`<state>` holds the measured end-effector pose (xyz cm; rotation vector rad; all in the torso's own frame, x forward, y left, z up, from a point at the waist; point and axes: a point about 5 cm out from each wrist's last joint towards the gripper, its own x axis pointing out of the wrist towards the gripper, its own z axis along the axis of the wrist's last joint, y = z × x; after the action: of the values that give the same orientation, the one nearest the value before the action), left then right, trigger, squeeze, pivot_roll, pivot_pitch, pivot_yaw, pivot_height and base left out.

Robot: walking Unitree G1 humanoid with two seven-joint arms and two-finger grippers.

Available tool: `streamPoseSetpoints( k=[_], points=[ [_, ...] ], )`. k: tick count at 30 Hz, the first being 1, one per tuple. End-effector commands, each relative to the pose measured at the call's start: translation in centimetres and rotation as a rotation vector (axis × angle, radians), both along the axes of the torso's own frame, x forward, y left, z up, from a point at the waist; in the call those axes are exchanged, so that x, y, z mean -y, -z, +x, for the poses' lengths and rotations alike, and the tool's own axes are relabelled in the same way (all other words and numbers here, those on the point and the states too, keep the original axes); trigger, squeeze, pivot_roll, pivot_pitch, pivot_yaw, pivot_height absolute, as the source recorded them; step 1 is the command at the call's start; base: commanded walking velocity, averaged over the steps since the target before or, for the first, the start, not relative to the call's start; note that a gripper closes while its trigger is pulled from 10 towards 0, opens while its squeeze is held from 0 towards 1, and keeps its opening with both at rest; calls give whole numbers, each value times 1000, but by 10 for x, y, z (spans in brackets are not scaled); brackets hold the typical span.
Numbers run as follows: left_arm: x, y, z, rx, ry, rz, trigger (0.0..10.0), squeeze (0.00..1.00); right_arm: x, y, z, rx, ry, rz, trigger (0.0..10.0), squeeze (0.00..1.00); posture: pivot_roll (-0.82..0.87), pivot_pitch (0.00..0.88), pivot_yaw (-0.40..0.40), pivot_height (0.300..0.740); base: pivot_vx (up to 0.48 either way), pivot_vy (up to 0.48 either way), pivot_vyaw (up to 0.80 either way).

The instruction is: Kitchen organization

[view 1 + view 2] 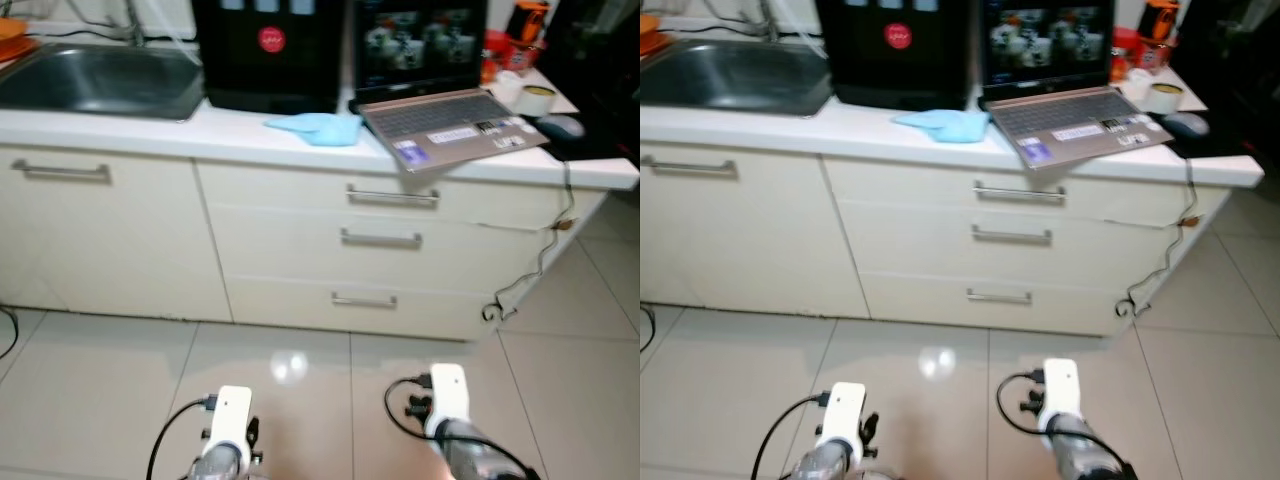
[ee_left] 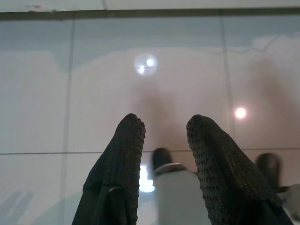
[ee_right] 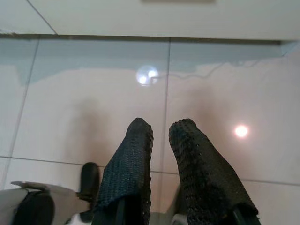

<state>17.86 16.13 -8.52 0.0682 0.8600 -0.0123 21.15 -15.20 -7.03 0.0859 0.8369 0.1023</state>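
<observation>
Counter [image 1: 250, 135], left to right: steel sink [image 1: 100, 80], black dispenser [image 1: 268, 50], blue cloth [image 1: 315, 127] lying just beside an open laptop [image 1: 450, 120] overhanging the edge, tape roll [image 1: 537, 99]. Three drawers [image 1: 380, 240] below. Left gripper [image 2: 161, 136] hangs over floor tiles, fingers parted, empty. Right gripper [image 3: 161, 136] likewise, fingers slightly parted, empty.

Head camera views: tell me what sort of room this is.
Most likely a home kitchen, partly used as a desk. A steel sink is set into a white counter above cream drawers, with an open laptop on top.
</observation>
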Motion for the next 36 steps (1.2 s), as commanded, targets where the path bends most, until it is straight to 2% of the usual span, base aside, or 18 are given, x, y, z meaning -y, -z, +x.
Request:
streamPoseSetpoints(
  k=[1,36],
  points=[
    [8,0,2,0,4,-17,10000,0,12,1,-3,-12,14,-27,10000,0,148,0,-39,740,0,480,0],
    [8,0,2,-4,2,-18,10000,0,11,4,-8,-29,-3,-30,10000,0,151,19,-40,740,0,480,0]
  ],
)
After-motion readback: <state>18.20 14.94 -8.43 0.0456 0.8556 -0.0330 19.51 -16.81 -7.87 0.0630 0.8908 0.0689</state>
